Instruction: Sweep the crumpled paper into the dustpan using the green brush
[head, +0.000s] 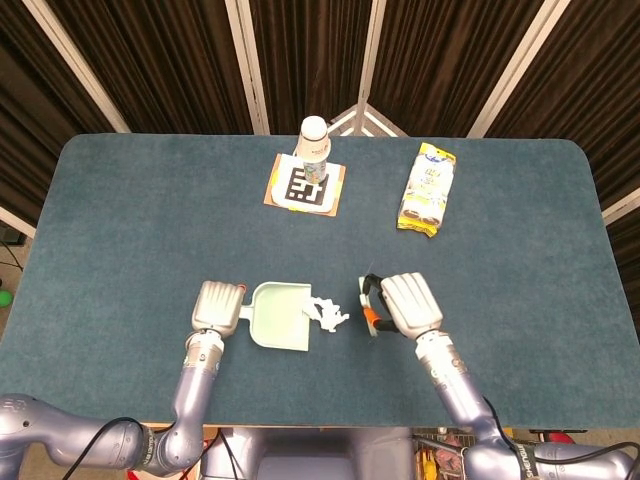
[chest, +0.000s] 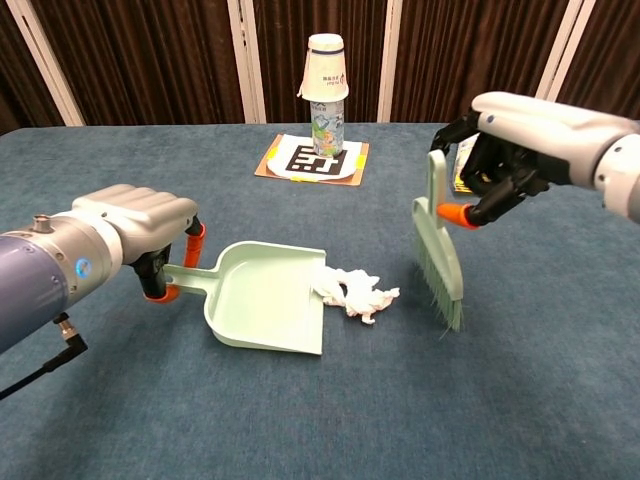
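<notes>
The crumpled white paper (head: 327, 315) (chest: 357, 291) lies on the blue table, between the dustpan and the brush. My left hand (head: 218, 306) (chest: 140, 224) grips the handle of the pale green dustpan (head: 279, 317) (chest: 268, 296), whose open lip touches the paper's left side. My right hand (head: 405, 303) (chest: 515, 150) holds the green brush (chest: 437, 249) (head: 370, 303) upright, bristles down, a little to the right of the paper and apart from it.
At the back stands a bottle with a paper cup over it (head: 314, 149) (chest: 327, 92) on a marker card (head: 306, 185). A yellow snack packet (head: 428, 187) lies at the back right. The near table edge (head: 330, 422) runs just below both arms.
</notes>
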